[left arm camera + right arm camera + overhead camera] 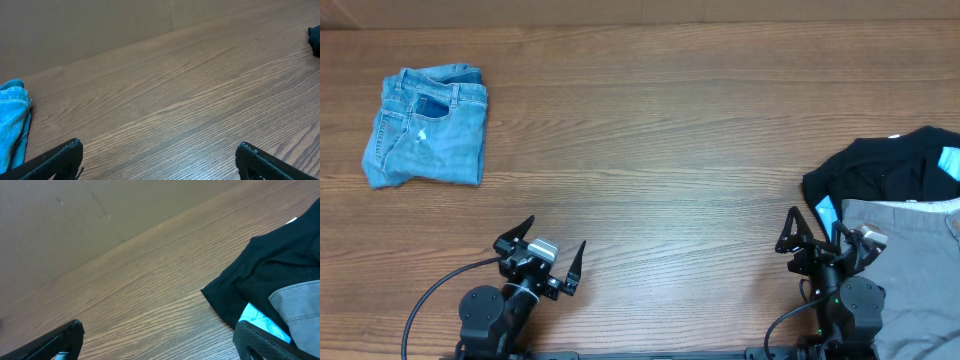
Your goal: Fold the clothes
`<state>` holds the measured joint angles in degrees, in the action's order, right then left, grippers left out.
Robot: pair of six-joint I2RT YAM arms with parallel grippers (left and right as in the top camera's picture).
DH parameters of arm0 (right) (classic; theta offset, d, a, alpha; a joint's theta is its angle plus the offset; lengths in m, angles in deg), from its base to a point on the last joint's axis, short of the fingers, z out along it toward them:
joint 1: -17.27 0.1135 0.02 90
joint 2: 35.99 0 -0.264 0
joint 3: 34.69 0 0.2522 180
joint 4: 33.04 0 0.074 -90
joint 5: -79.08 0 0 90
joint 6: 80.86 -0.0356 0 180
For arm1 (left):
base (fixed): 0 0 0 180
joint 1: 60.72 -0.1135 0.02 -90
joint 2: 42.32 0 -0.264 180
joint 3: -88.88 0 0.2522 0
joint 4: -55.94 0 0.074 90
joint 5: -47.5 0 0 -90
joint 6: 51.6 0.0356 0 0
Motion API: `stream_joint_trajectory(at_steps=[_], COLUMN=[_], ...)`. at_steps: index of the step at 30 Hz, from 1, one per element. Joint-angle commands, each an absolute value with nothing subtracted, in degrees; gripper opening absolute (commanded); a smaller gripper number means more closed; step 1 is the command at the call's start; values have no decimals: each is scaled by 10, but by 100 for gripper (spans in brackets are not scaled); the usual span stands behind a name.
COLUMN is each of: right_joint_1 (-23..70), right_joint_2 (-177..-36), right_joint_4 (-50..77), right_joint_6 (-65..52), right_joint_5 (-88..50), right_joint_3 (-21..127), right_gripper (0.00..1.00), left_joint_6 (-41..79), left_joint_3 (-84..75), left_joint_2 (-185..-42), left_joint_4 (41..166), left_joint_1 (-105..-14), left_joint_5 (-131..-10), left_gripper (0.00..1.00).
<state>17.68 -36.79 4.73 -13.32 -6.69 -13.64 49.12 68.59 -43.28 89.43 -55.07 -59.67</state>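
Observation:
The grey-khaki shorts lie at the table's right front edge, partly on top of a black top with light-blue patches. Both also show in the right wrist view, the shorts over the top. Folded light-blue denim shorts lie at the far left; their edge shows in the left wrist view. My left gripper is open and empty over bare table at the front left. My right gripper is open and empty just left of the pile.
The wooden table stretches between the denim shorts and the pile. A brown wall stands behind the table's far edge. The arm bases and cables sit at the front edge.

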Motion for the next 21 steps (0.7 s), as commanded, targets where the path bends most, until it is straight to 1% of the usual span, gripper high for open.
stream_joint_trajectory(at_steps=[1,21], right_joint_1=[175,175], right_joint_2=[-362,-362], right_joint_4=[46,46], right_joint_6=[-133,-133], right_joint_5=[-70,-70], right_joint_3=[-139,-139], right_gripper=[100,100], left_joint_6=[496,499], left_joint_3=[691,691], left_joint_2=[-427,-427], left_joint_4=[892,886], left_joint_1=[-547,-547], left_joint_5=[-599,-599], left_gripper=[100,100])
